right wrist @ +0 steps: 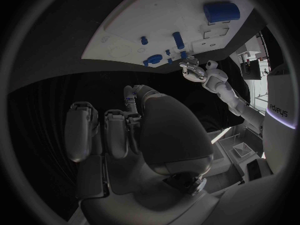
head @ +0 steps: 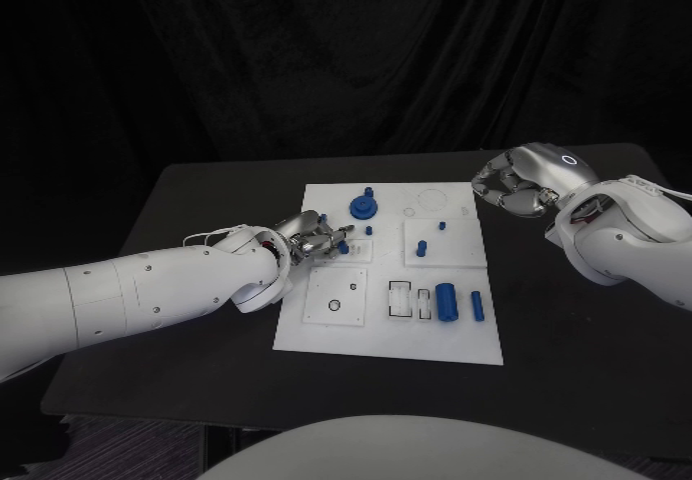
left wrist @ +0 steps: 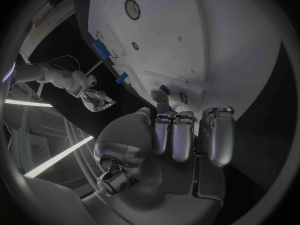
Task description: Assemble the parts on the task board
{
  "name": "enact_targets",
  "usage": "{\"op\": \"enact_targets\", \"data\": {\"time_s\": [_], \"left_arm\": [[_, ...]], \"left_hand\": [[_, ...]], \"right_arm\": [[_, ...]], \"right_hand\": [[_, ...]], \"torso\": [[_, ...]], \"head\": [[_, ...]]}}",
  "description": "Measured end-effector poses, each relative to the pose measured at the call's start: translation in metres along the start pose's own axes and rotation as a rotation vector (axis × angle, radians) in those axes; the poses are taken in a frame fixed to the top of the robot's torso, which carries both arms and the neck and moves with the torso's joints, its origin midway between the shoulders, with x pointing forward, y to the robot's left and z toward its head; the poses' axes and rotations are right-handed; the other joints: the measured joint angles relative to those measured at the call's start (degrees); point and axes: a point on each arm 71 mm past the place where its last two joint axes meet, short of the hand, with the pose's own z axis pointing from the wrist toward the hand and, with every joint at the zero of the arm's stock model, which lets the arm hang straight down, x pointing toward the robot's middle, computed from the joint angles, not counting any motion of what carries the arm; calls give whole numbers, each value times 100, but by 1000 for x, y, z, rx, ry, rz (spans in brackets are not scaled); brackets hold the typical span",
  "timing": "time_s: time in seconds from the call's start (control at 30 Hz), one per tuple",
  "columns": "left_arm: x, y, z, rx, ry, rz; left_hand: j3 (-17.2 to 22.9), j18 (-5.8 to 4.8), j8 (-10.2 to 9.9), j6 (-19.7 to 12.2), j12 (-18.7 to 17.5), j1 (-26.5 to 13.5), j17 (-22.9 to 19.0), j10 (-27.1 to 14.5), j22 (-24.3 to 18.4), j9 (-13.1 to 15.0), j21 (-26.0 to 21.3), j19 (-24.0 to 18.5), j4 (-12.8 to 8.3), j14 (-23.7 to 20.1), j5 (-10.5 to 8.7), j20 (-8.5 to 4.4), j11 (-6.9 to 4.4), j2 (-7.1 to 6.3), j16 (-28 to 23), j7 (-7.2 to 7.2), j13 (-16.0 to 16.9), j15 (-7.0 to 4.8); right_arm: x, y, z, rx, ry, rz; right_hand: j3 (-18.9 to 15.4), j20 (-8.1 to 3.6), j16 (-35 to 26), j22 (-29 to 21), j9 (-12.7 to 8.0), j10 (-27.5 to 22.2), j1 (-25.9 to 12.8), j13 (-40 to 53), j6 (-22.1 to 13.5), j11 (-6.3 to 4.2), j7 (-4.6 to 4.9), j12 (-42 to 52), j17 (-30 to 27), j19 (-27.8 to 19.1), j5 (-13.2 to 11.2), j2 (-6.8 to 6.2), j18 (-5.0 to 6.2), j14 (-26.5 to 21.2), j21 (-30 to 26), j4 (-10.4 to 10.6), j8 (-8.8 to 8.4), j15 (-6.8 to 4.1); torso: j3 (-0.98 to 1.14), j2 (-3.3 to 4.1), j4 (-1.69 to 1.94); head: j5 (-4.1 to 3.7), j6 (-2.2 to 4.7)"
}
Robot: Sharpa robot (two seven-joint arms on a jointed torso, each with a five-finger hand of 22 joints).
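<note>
The white task board (head: 382,335) lies in the middle of the black table. On it I see a blue gear-like part (head: 364,208), short blue pegs (head: 421,249) and a thick blue cylinder (head: 447,301) beside a thin one (head: 477,306). My left hand (head: 312,238) hovers over the board's left side, its fingers curled, pinching a small blue part (head: 343,247) at its fingertips (left wrist: 158,97). My right hand (head: 512,185) hangs off the board's far right corner with its fingers (right wrist: 115,132) curled in on nothing.
Black table (head: 577,330) surrounds the board on all sides. Empty slots (head: 400,299) and a round hole (head: 335,305) sit in the board's near half. A ring outline (head: 428,200) marks its far part.
</note>
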Motion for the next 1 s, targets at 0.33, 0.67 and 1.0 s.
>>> {"op": "enact_targets", "data": {"time_s": [0.33, 0.67, 1.0], "left_arm": [[-1, 1, 0, -7, 0, 1], [-1, 3, 1, -10, 8, 5], [-1, 4, 1, -20, 16, 6]], "left_hand": [[104, 1, -614, -546, 0, 373, 0, 0, 0, 0, -111, 0, 27, 0, -1, 0, 0, -169, 0, 55, 0, 0], [150, 1, -686, -676, 0, 535, 0, 15, 0, -1, -135, 0, 11, 0, -24, 1, 32, -255, 0, 103, 1, 1], [193, 2, -719, -768, 0, 604, 0, 3, 0, -2, -135, -21, 6, 0, -90, 22, 44, -324, 0, 134, 1, 44]], "right_arm": [[1, 0, -1, 2, 3, 1], [2, -1, -1, 4, 6, 1], [2, -1, -1, 5, 8, 1]], "right_hand": [[0, 0, 0, 0, 0, 0, 0, 2, 0, 0, 0, 0, 0, 0, 0, 0, 0, 0, 0, 0, 0, 0], [0, 0, 0, -1, 0, 0, 0, 4, 21, 0, -21, 0, 0, 0, 0, 0, 0, 0, 0, 0, 0, 0], [0, 0, 0, -1, 0, 0, 0, 3, 21, 0, -21, 0, 0, 0, 0, 0, 0, 0, 0, 0, 0, 0]], "torso": [[-1, -2, -1], [-1, -1, -2], [0, -1, -2]], "head": [[19, 0], [24, 0], [28, 0]]}}
